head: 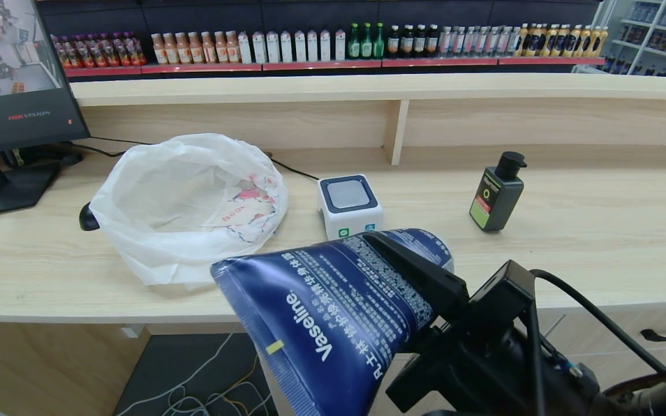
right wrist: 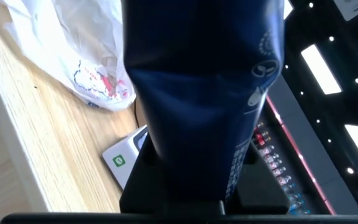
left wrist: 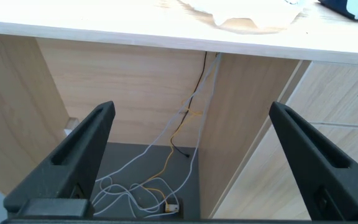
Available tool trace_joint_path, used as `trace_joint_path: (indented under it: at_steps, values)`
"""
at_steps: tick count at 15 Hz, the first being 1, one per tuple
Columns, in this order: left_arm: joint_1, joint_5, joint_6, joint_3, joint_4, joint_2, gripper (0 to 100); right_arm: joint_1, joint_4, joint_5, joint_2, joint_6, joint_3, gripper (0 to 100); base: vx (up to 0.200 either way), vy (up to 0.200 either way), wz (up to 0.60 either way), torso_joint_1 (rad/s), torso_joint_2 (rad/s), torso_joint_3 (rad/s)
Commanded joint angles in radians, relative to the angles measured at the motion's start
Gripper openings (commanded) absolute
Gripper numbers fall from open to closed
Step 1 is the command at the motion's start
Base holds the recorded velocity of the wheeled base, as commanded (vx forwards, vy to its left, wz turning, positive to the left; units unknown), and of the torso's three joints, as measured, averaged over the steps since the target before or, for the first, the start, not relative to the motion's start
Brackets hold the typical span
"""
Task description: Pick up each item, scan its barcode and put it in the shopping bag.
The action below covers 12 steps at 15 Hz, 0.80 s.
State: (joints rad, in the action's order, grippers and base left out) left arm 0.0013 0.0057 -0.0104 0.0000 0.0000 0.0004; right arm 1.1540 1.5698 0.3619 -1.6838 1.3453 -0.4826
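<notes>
My right gripper (head: 425, 271) is shut on a big dark blue tube (head: 321, 315), held tilted in the air over the counter's front edge, just in front of the white barcode scanner (head: 349, 205). In the right wrist view the blue tube (right wrist: 210, 87) stands between the fingers, with the scanner (right wrist: 126, 163) and the shopping bag (right wrist: 79, 50) beyond it. The white plastic shopping bag (head: 185, 202) lies open on the counter left of the scanner. A dark green pump bottle (head: 498, 193) stands upright to the right. My left gripper (left wrist: 188, 162) is open below the counter edge, holding nothing.
A monitor (head: 12, 75) on a stand occupies the counter's far left, with a black mouse (head: 87, 218) beside the bag. A raised wooden shelf (head: 367, 92) runs along the back. Cables (left wrist: 166, 180) hang under the counter. Bare counter lies between scanner and bottle.
</notes>
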Motion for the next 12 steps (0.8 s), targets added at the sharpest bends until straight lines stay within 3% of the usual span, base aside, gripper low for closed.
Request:
trace_joint_path:
  at_steps: [1,12]
  values:
    - [0.0,0.0,0.0,0.0,0.0,0.0,100,-0.004,0.001,0.0,0.003,0.008,0.015,0,0.0,0.0,0.0,0.0,0.0,0.0]
    - [0.0,0.0,0.0,0.0,0.0,0.0,100,-0.111,0.001,-0.023,0.065,0.003,0.07,0,0.0,0.0,0.0,0.0,0.0,0.0]
